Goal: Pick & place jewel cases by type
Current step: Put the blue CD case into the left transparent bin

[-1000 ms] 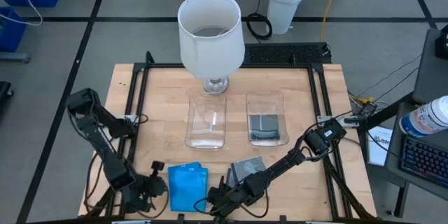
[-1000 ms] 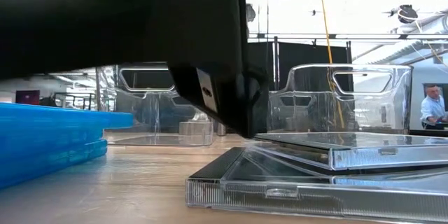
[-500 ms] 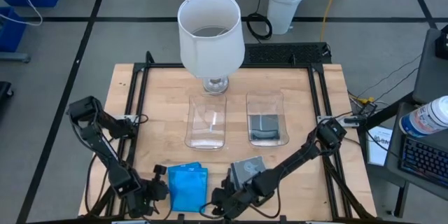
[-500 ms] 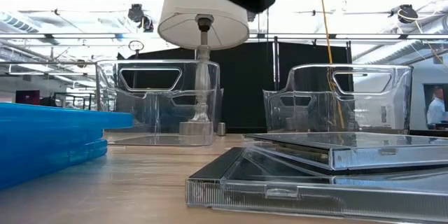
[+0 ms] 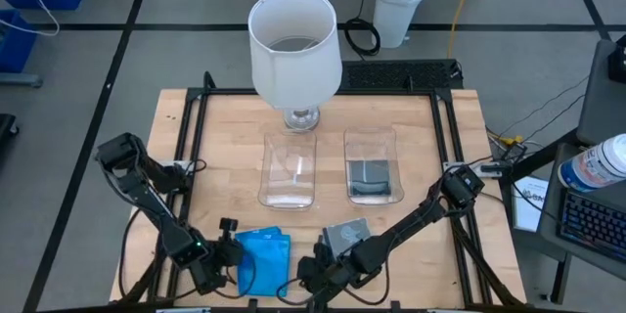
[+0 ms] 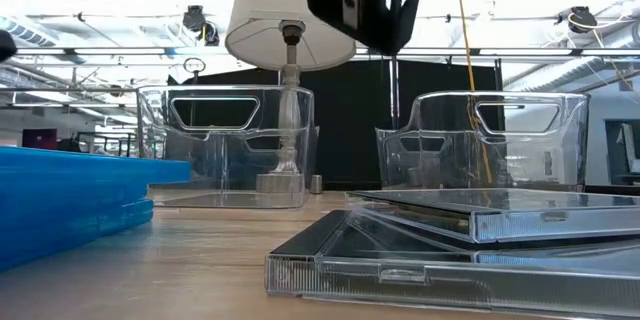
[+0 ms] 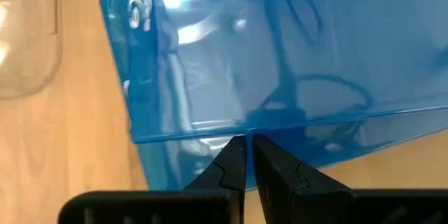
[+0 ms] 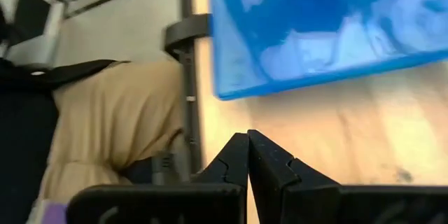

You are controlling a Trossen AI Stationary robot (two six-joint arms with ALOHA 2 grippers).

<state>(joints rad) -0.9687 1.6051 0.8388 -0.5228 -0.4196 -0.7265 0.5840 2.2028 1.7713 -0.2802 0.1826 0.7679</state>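
Two bright blue jewel cases [image 5: 262, 259] lie stacked on the table near its front edge, the top one askew [image 7: 280, 56]. To their right lie smoky grey jewel cases [image 5: 344, 235], one resting slanted on another [image 6: 450, 240]. My left gripper [image 7: 246, 143] is shut, slanting down at the left edge of the blue stack [image 5: 227, 254]. My right gripper [image 5: 311, 276] is shut and hangs above the table [image 6: 360, 5] between the blue and grey cases, near the front edge. My left gripper has its shut fingertips [image 7: 234, 155] right at the edge of the top blue case [image 7: 210, 134], coming slanting down from the table's left. I cannot tell whether they touch it.
Two clear trays stand mid-table: the left one [image 5: 290, 168] shows nothing inside, the right one [image 5: 374, 166] holds a dark grey case. A white-shaded lamp [image 5: 293, 44] stands behind them. A black frame rail [image 8: 187, 63] runs along the table's edge.
My right gripper has risen from just above the table by the grey cases and turned. My left gripper has moved toward the table's right and a little down, up to the blue stack. The cases have stayed where they were.
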